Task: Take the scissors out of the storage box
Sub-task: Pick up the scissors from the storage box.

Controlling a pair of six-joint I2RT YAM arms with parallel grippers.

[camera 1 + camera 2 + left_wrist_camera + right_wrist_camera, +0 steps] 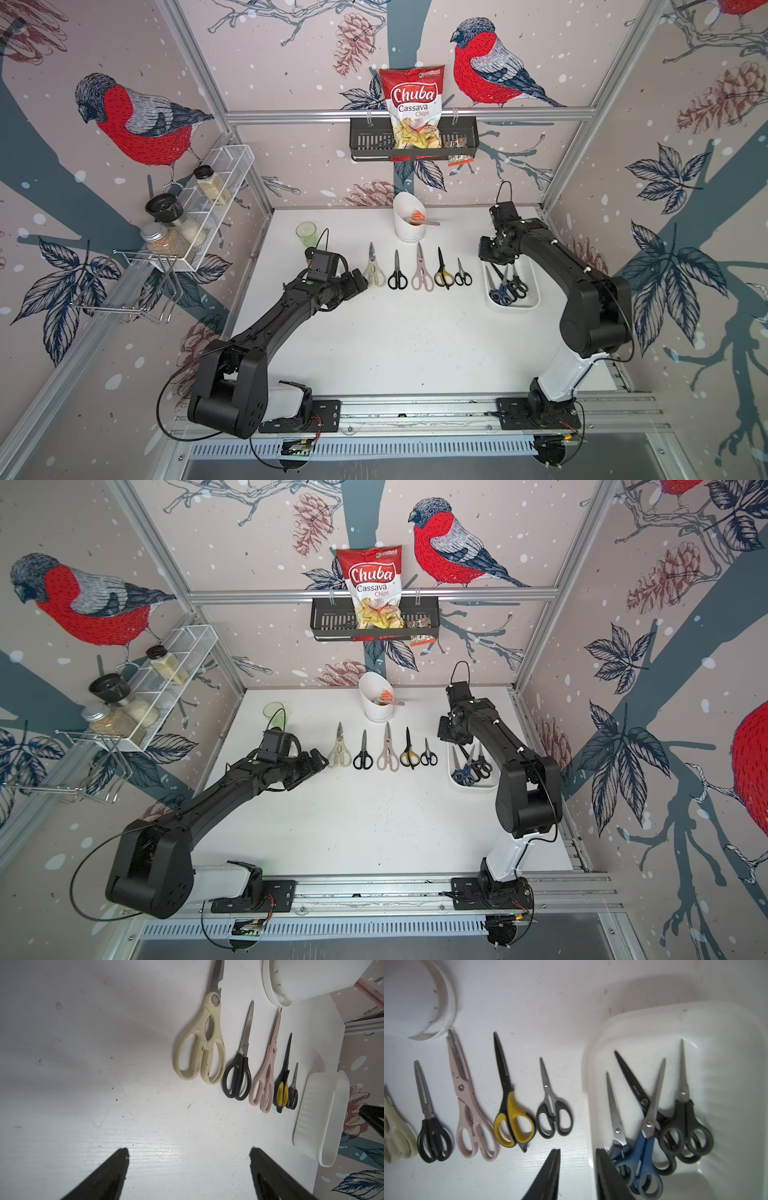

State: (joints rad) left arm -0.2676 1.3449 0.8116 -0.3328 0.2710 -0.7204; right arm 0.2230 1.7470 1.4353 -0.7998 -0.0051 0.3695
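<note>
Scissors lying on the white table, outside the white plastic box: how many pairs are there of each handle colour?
Cream-handled steel kitchen scissors: 1
Pink-handled steel kitchen scissors: 1
Yellow-and-black-handled scissors: 1
Black-handled steel scissors, larger and smaller: 2
Total: 5

"Chuba Cassava Chips" on snack bag

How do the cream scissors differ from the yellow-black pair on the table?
Blades: the cream scissors have bright steel blades with a serrated edge; the yellow-black pair has dark blades.
Build: the cream scissors are bulkier; the yellow-black pair is slimmer.
Place: the cream scissors end the row farthest from the storage box; the yellow-black pair lies second from it.
Shared: both lie closed on the table, outside the box.
</note>
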